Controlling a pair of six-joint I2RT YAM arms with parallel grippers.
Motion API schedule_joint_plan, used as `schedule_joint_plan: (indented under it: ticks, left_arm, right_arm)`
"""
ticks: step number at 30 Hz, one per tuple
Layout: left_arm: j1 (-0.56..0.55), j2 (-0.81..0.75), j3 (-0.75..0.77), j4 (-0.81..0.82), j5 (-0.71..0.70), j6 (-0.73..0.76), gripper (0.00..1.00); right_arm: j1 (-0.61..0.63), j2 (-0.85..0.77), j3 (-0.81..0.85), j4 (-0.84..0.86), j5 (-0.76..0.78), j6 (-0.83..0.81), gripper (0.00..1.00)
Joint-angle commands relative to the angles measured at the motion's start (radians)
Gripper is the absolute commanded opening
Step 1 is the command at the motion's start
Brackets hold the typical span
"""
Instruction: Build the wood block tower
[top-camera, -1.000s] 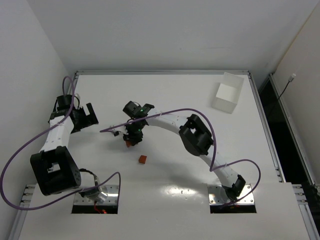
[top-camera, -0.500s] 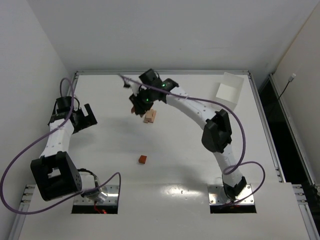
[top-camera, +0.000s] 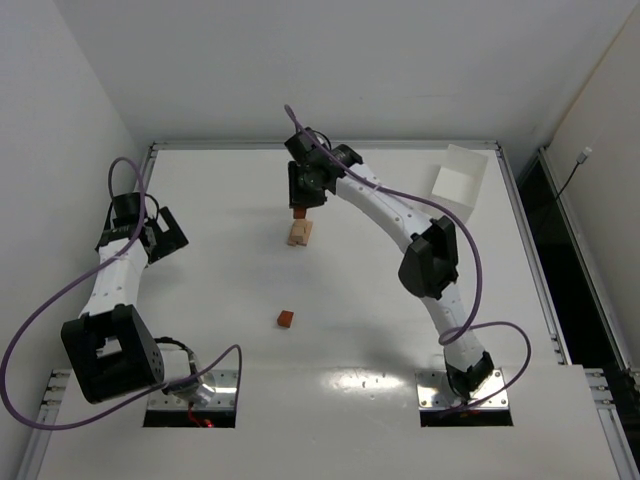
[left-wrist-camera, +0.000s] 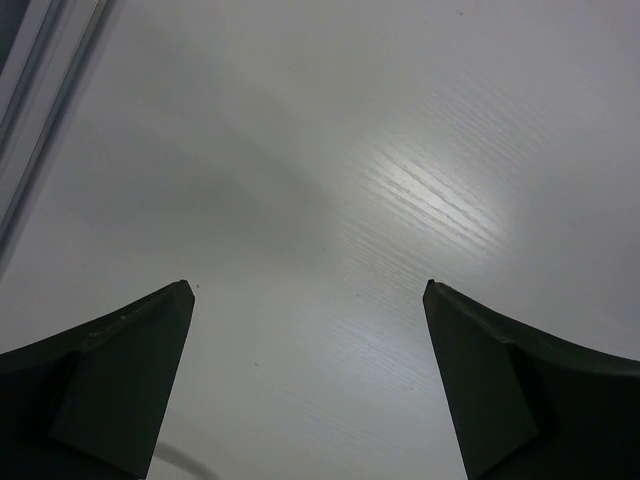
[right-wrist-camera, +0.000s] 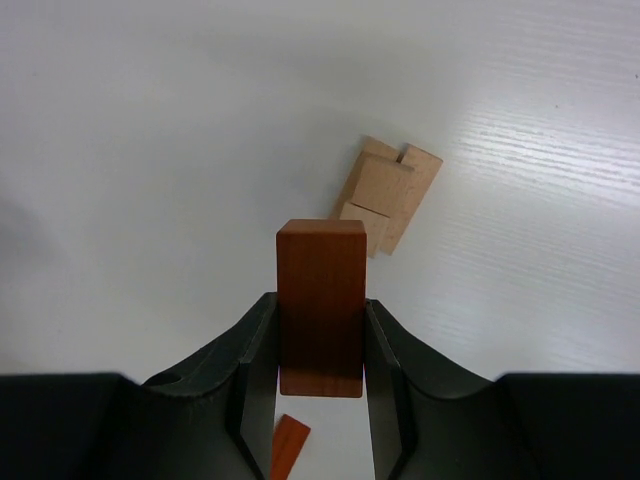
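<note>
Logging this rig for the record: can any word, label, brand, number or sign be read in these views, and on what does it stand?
None: no text can be read in any view.
The reddish-brown block in the right gripper, the pale tan stack, the loose reddish block and the white box all show plain faces.

There are two reddish-brown rectangular wooden blocks: one upright block (right-wrist-camera: 320, 300) at twelve o'clock from the pale pile, and one loose block (top-camera: 286, 318) at six o'clock from it. The pale tan flat wooden pieces (right-wrist-camera: 385, 195) number at least three; they overlap, so the exact count cannot be told. One white rectangular open box (top-camera: 458, 185) stands between two and three o'clock. There are two white robot arms, the left arm (top-camera: 112, 270) and the right arm (top-camera: 385, 210).
</note>
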Motion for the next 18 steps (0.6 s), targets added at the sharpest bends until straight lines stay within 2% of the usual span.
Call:
schedule_joint_plan:
  ticks: [1,11,18]
  left_arm:
    - [0.008,-0.021,-0.001,0.026,-0.014,-0.019,1.00]
    - [0.008,-0.030,-0.021,0.036,-0.003,-0.019,1.00]
    - [0.008,-0.030,-0.021,0.036,-0.003,-0.019,1.00]
  right_arm:
    - [0.023,0.007,0.039,0.019,0.086,0.132,0.00]
    - [0.050,0.029,0.001,0.083,0.286,0.245,0.00]
    - [0.061,0.070,-0.019,0.139,0.340,0.290,0.00]
